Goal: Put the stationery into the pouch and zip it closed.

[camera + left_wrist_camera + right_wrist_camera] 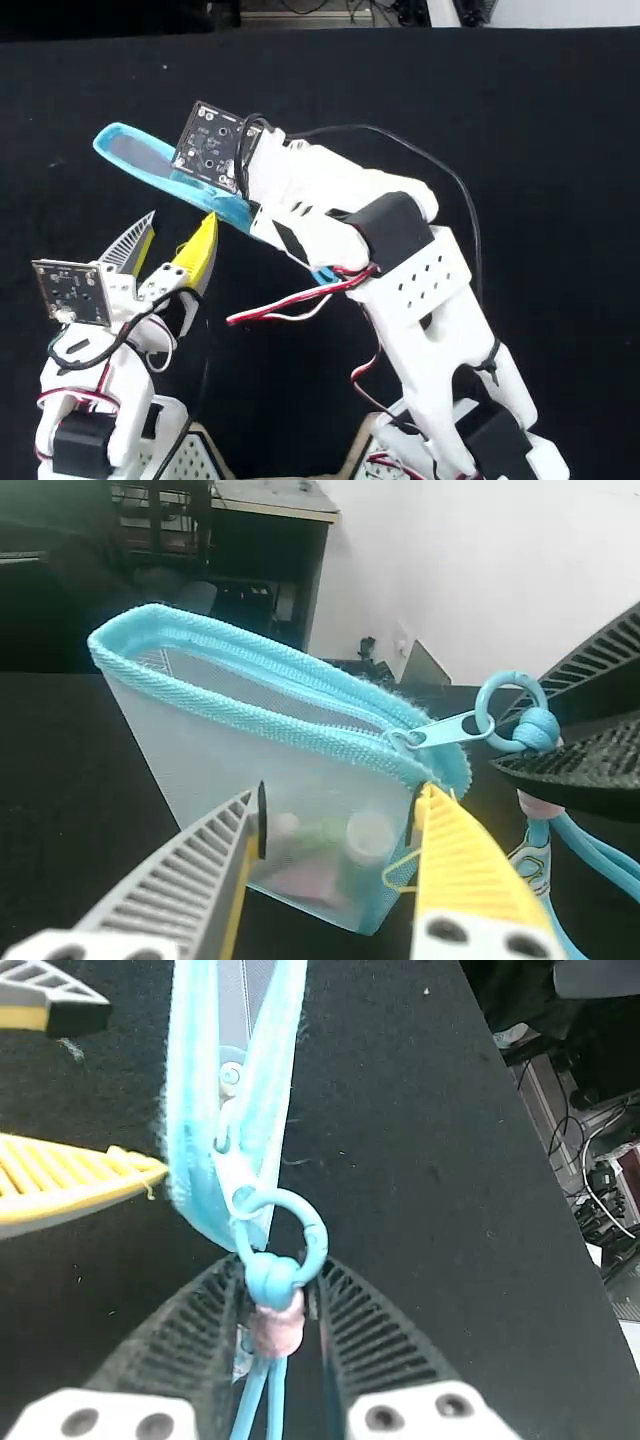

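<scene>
We find the left gripper point(180, 225) at 8 o'clock in the high view, jaws wide and holding nothing, close under the pouch point(250, 760); contact we cannot tell. The pouch is held off the worktop point(520, 120) toward 10 o'clock; stationery point(340, 845) shows through its mesh, so we judge loading done. Its mouth gapes, with the slider point(405, 740) at the end nearest the right gripper point(280, 1280); zipping, in our judgement, remains. That gripper, near centre, is clamped on the blue cord point(272, 1275) tied to the pull ring point(318, 1235). The worktop is black cloth; beyond stand dark shelving point(240, 540) and a white wall point(480, 570).
</scene>
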Robot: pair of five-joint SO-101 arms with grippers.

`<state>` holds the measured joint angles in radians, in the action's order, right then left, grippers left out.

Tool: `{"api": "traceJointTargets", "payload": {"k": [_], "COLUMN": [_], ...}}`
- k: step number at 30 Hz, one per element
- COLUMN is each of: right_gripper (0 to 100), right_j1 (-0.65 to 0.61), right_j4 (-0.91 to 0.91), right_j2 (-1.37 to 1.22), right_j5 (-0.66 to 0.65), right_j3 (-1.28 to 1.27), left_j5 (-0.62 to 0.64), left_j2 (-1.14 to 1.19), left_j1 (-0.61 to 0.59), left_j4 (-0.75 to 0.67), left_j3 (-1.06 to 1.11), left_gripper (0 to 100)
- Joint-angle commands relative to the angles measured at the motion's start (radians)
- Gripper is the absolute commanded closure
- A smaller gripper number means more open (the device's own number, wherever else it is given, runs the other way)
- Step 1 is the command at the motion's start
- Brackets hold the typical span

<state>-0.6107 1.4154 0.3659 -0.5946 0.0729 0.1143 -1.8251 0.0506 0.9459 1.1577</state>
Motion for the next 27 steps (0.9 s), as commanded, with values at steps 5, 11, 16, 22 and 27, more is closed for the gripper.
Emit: {"api": "traceJointTargets", "payload": {"k": [5, 11, 16, 22, 27], "right_gripper": [98.8, 98.8, 98.8, 98.8, 98.8], "right_j1": [0.014, 0.014, 0.014, 0.015, 0.015], "right_j4": [-0.026, -0.135, -0.229, -0.232, -0.226], "right_j2": [0.016, 0.021, 0.022, 0.022, 0.024], "right_j5": [-0.002, 0.071, 0.098, 0.091, 0.091], "right_j3": [0.050, -0.001, -0.074, -0.082, -0.085], "left_j5": [-0.081, -0.069, 0.132, 0.080, 0.071], "left_j2": [0.000, -0.002, 0.000, 0.000, 0.000], "left_j1": [-0.051, -0.081, -0.008, 0.120, 0.140], "left_j4": [-0.028, -0.021, -0.015, 0.031, -0.029], "left_j3": [0.002, -0.010, 0.005, 0.007, 0.030], "left_gripper": [75, 75, 75, 75, 75]}}
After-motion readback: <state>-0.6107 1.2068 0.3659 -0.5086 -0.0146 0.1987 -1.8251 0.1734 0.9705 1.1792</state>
